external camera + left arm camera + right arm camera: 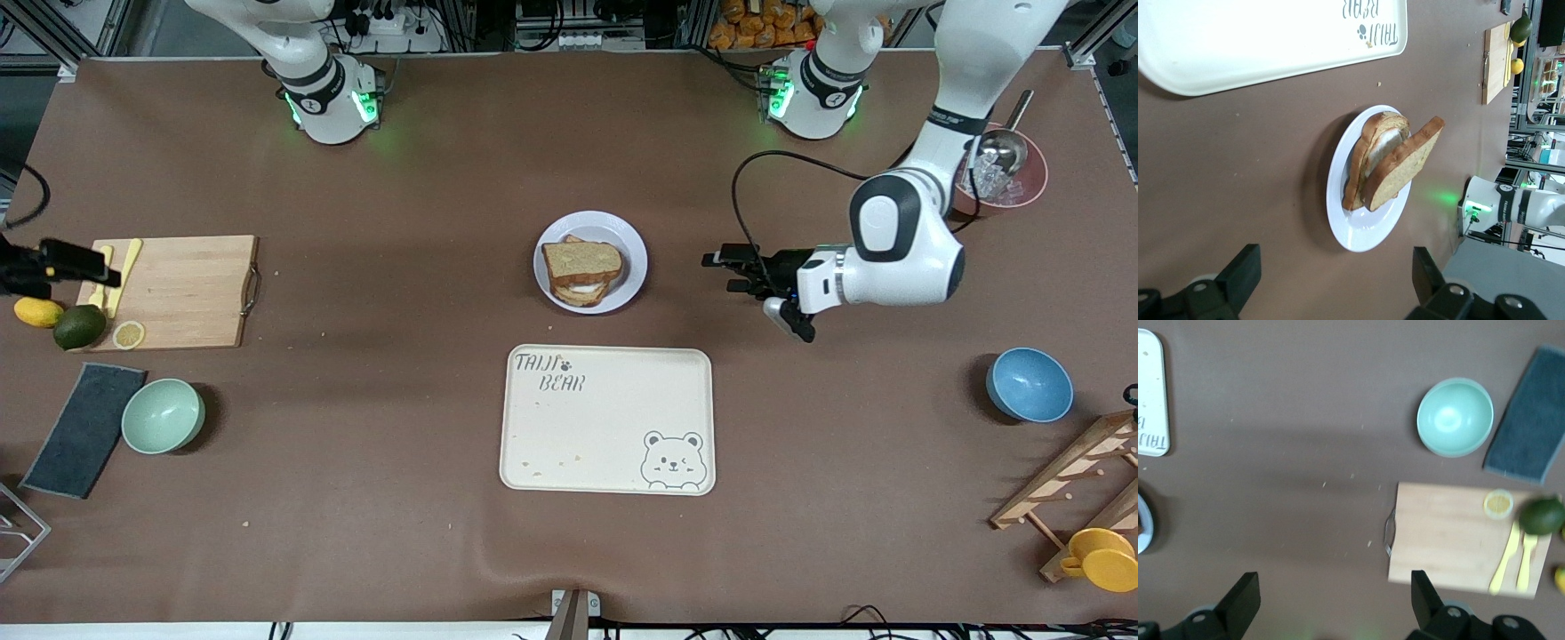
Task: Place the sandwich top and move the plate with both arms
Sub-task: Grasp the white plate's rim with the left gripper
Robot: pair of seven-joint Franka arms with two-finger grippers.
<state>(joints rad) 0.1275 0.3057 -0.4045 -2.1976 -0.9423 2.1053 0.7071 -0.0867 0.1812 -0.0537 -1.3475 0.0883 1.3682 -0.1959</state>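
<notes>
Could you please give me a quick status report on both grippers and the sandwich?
Left gripper open beside pale round plate; right gripper open over wooden cutting board. Speckled brown bread slice tops sandwich. Nothing obstructing.

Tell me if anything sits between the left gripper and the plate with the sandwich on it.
Nothing visible does. The left gripper, fingers open, is beside the plate toward the left arm's end of the table, with only bare brown tabletop between them. The cream tray lies nearer the front camera, out of that line.

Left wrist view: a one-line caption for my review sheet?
Open left gripper facing the small round pale plate, speckled brown sandwich top leaning on the egg sandwich.
</notes>
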